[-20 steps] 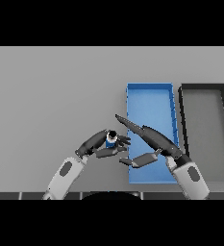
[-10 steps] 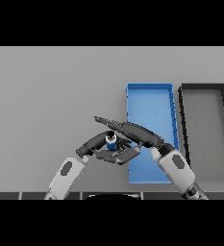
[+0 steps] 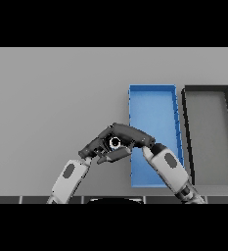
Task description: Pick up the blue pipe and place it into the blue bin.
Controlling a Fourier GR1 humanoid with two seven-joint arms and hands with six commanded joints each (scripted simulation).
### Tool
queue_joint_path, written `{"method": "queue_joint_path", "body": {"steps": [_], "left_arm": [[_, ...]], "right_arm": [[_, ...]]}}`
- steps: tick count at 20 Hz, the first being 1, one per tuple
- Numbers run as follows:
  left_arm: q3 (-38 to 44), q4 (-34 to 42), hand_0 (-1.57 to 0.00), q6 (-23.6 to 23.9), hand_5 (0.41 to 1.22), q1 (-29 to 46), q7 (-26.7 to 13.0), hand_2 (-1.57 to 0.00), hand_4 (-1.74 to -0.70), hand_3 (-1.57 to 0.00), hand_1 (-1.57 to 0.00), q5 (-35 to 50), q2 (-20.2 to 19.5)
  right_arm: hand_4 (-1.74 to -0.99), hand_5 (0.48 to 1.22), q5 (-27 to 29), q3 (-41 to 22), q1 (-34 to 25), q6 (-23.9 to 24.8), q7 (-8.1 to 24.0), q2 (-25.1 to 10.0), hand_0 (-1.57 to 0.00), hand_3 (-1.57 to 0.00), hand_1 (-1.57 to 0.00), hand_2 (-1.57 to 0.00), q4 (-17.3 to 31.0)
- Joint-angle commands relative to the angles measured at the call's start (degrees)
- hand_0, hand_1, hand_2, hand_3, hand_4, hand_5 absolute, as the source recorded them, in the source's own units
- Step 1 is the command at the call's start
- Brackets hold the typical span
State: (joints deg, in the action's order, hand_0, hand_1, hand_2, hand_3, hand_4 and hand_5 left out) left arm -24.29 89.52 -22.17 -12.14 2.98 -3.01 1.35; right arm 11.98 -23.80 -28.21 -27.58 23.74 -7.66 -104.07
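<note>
1. Now both hands meet over the blue pipe [image 3: 115,143], just left of the blue bin [image 3: 152,100].
2. Right hand [image 3: 130,135] covers it; left hand [image 3: 97,146] curls beside; actual grasp unclear.
3. Handover and placing remain.

Table [image 3: 52,98]: uniform light grey, unpatterned. Blue bin [image 3: 152,105], right of centre: saturated blue walls over a slightly lighter blue floor. Second bin [image 3: 206,89], far right: black walls, mid-grey floor. Left hand [image 3: 97,146] and right hand [image 3: 130,133], near centre: dark charcoal grey, both on arms of white segments with darker grey oval insets and grey joints. Blue pipe [image 3: 115,143], seen between the two hands: a small white ring around a dark centre with a blue trace at its edge.
</note>
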Motion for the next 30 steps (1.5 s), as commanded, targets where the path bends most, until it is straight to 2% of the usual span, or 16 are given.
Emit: {"method": "queue_joint_path", "body": {"steps": [1, 3, 4, 6, 10, 11, 12, 13, 15, 17, 18, 21, 23, 24, 27, 30], "left_arm": [[0.2, 0.0, -1.57, 0.1, 1.221, -0.2, -0.2, -1.56, -1.7, -1.33, -1.57, -0.3, -0.2], [0.3, -0.5, -1.57, -0.4, 1.221, -0.1, 0.4, -1.55, -1.72, -1.37, -1.57, -0.5, 0.0], [1.0, -0.5, -1.57, -0.4, 1.221, -0.2, 1.1, -1.54, -1.72, -1.41, -1.57, -0.2, 0.1], [0.4, -0.1, -1.57, 0.6, 1.221, 0.3, 0.9, -1.55, -1.73, -1.42, -1.57, -1.2, 0.5], [0.4, 0.4, -1.57, 0.6, 1.221, 0.5, 0.9, -1.56, -1.73, -1.42, -1.57, -1.3, 0.4], [0.4, 0.9, -1.57, 0.8, 1.221, 0.8, 0.2, -1.56, -1.73, -1.43, -1.57, -1.2, 0.4], [0.4, 0.8, -1.57, 0.9, 1.221, 0.5, 0.8, -1.57, -1.73, -1.26, -1.57, -1.7, 0.5], [0.4, 1.4, -1.45, 1.1, 1.221, 0.6, 0.7, -1.34, -1.63, -1.05, -1.37, -2.4, 0.3], [0.7, 1.0, -0.94, -0.5, 1.221, 0.2, 0.8, -0.85, -1.41, -0.67, -0.88, -3.5, -0.8], [0.8, 1.2, -0.6, -3.1, 1.221, 0.4, 0.5, -0.55, -1.25, -0.43, -0.56, -4.4, -1.1], [0.8, 0.9, -0.48, -3.7, 1.148, 0.6, 0.8, -0.44, -1.19, -0.34, -0.45, -4.7, -1.2], [1.4, -0.5, -0.25, -4.0, 0.912, -0.4, -3.8, -0.22, -1.06, -0.18, -0.23, -4.8, -0.8], [1.8, -0.4, -0.16, -4.1, 0.785, -0.2, -5.3, -0.14, -1.01, -0.11, -0.15, -4.5, -1.4], [1.5, 0.0, -0.13, -4.2, 0.729, 0.5, -3.9, -0.11, -0.99, -0.09, -0.12, -4.6, -1.7], [1.7, -1.0, -0.06, -3.2, 0.607, 0.5, -6.1, -0.06, -0.97, -0.05, -0.06, -4.3, -0.6], [1.7, -1.2, -0.03, -2.5, 0.544, 0.8, -6.7, -0.03, -0.97, -0.02, -0.03, -4.3, -0.5]], "right_arm": [[-1.481, 0.869, -0.3, 0.5, 0.0, -0.4, -0.1, -0.1, -1.32, -1.23, -1.33, -1.33, 0.0], [-1.474, 0.996, -3.2, 0.0, 1.2, -1.0, -3.3, 0.3, -1.41, -1.35, -1.42, -1.42, -0.2], [-1.477, 1.041, -4.4, -0.6, 0.9, -0.7, -3.9, 1.4, -1.44, -1.39, -1.45, -1.45, 0.1], [-1.485, 1.106, -4.4, -0.1, 1.6, -1.5, -5.5, 1.2, -1.49, -1.46, -1.49, -1.49, -0.2], [-1.493, 1.174, -0.8, 1.0, 3.2, -1.2, -0.9, 3.9, -1.54, -1.52, -1.54, -1.54, -1.2], [-1.494, 1.183, -1.1, 1.3, 3.6, -1.2, -1.1, 4.7, -1.54, -1.53, -1.55, -1.55, -1.0], [-1.495, 1.191, -1.7, 1.0, 4.7, -1.0, -1.9, 5.3, -1.55, -1.54, -1.55, -1.55, -1.6], [-1.496, 1.197, -2.5, 1.1, 4.5, -0.7, -2.1, 5.7, -1.55, -1.55, -1.55, -1.55, -1.8], [-1.497, 1.206, -3.3, 1.7, 4.4, -0.7, -1.1, 6.4, -1.56, -1.56, -1.56, -1.56, -1.8], [-1.498, 1.211, -4.2, 1.8, 4.9, -1.3, -0.3, 7.0, -1.56, -1.56, -1.56, -1.56, -2.4], [-1.498, 1.213, -4.2, 2.4, 4.1, -1.4, 2.4, 7.5, -1.57, -1.56, -1.57, -1.57, -2.5], [-1.499, 1.217, -5.1, 3.4, 4.8, -2.2, 0.5, 8.7, -1.57, -1.57, -1.57, -1.57, -2.3], [-1.499, 1.218, -6.5, 3.6, 5.7, -2.5, -2.1, 9.0, -1.57, -1.57, -1.57, -1.57, -2.5], [-1.499, 1.219, -6.7, 3.6, 5.6, -2.6, -1.8, 9.2, -1.57, -1.57, -1.57, -1.57, -3.0], [-1.499, 1.22, -7.2, 4.2, 5.4, -3.4, -1.2, 10.2, -1.57, -1.57, -1.57, -1.57, -2.5], [-1.497, 1.22, -7.3, 6.1, 4.6, -3.2, -0.3, 11.6, -1.57, -1.57, -1.57, -1.57, -2.0]]}}
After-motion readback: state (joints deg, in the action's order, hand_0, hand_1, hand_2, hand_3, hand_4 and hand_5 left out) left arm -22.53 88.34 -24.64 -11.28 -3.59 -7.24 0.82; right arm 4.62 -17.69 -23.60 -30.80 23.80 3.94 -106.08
